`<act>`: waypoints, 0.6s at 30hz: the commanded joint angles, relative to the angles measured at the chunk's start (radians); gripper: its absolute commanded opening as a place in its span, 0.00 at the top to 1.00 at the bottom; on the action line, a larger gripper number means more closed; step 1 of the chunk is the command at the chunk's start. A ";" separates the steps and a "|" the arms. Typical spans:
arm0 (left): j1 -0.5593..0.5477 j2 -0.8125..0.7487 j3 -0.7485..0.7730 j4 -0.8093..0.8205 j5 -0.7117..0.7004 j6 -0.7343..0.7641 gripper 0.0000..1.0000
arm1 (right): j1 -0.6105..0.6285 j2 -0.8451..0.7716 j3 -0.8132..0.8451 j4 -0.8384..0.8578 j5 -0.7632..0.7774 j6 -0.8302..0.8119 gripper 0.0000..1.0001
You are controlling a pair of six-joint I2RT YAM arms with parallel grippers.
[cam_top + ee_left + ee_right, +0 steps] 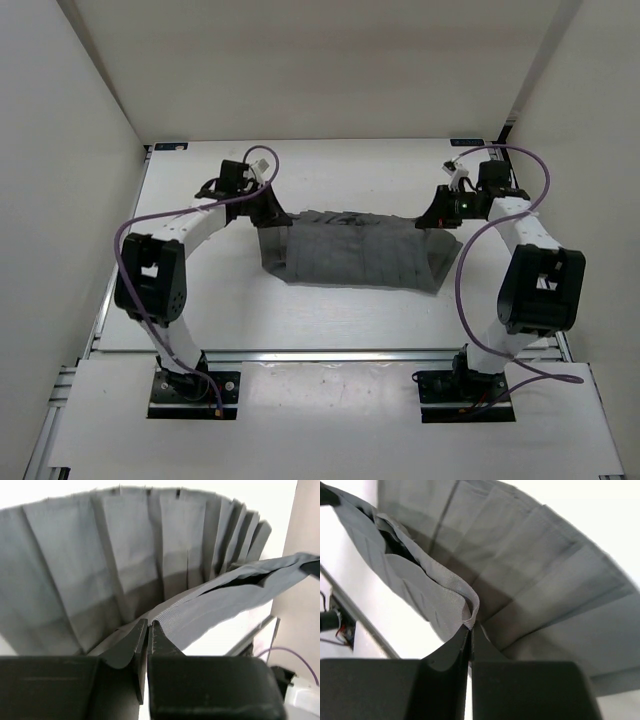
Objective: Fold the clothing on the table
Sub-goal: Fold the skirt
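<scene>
Starting at my left gripper (148, 625): its black fingers are pinched down to a sliver, and a woven edge band of the mid-grey pleated fabric skirt (360, 255) is caught between them. So I call that a firm grip on cloth. Over to my right gripper (470, 627): the jaws are pressed together on a folded corner of the same edge, which puckers just above the tips.

Moving outward, the thin metal rail (330, 353) at the near side of the large flat white table (350, 170) is my reference. The skirt lies spread well beyond that rail with its long axis parallel to it, running from one gripper across to the other. Both grippers sit at the skirt's corners on the side away from the rail, the left at the left end and the right at the right end. From each of them the pleated body falls away towards the rail. Neither arm is nearer than the other; each has its own end.

As I judge it, the fold depends on carrying that held edge evenly towards the rail and over the near edge, both hands level so the band stays taut.
</scene>
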 commanded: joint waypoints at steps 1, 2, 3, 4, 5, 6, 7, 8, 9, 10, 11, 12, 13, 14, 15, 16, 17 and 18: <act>0.015 0.061 0.131 -0.001 -0.030 0.028 1.00 | 0.007 0.048 0.066 0.083 0.044 0.053 1.00; 0.016 0.082 0.148 -0.007 -0.034 0.042 1.00 | 0.013 0.068 0.084 0.071 0.051 0.043 1.00; 0.021 0.104 0.163 -0.012 -0.030 0.038 1.00 | 0.015 0.073 0.086 0.080 0.059 0.043 1.00; 0.030 0.118 0.182 -0.017 -0.031 0.039 1.00 | 0.010 0.090 0.089 0.079 0.068 0.049 1.00; 0.025 0.139 0.180 -0.027 -0.033 0.044 1.00 | 0.007 0.106 0.084 0.089 0.074 0.057 1.00; 0.024 0.153 0.192 -0.027 -0.036 0.047 1.00 | 0.006 0.114 0.092 0.100 0.077 0.066 1.00; 0.027 0.167 0.199 -0.033 -0.036 0.053 1.00 | 0.001 0.125 0.089 0.108 0.081 0.065 1.00; 0.028 0.175 0.199 -0.026 -0.036 0.050 1.00 | 0.001 0.137 0.095 0.109 0.094 0.065 1.00; 0.031 0.184 0.203 -0.036 -0.037 0.053 1.00 | 0.002 0.149 0.101 0.111 0.106 0.060 0.99; 0.033 0.193 0.214 -0.040 -0.036 0.057 1.00 | 0.001 0.160 0.104 0.115 0.113 0.065 1.00; 0.038 0.211 0.219 -0.035 -0.027 0.059 1.00 | 0.004 0.168 0.113 0.117 0.119 0.066 0.99; 0.044 0.224 0.228 -0.035 -0.034 0.058 1.00 | -0.001 0.179 0.124 0.122 0.130 0.072 1.00; 0.042 0.237 0.246 -0.035 -0.039 0.058 1.00 | -0.004 0.189 0.127 0.120 0.136 0.074 1.00; 0.044 0.242 0.264 -0.029 -0.040 0.051 1.00 | -0.007 0.202 0.136 0.119 0.137 0.077 1.00; 0.044 0.259 0.275 -0.024 -0.042 0.045 1.00 | -0.010 0.211 0.156 0.126 0.142 0.085 1.00; 0.045 0.273 0.301 -0.024 -0.042 0.041 1.00 | -0.007 0.219 0.158 0.120 0.153 0.091 1.00; 0.044 0.285 0.333 -0.020 -0.039 0.038 1.00 | -0.011 0.234 0.184 0.120 0.159 0.096 1.00; 0.048 0.305 0.358 -0.030 -0.040 0.031 1.00 | -0.011 0.249 0.204 0.123 0.162 0.094 1.00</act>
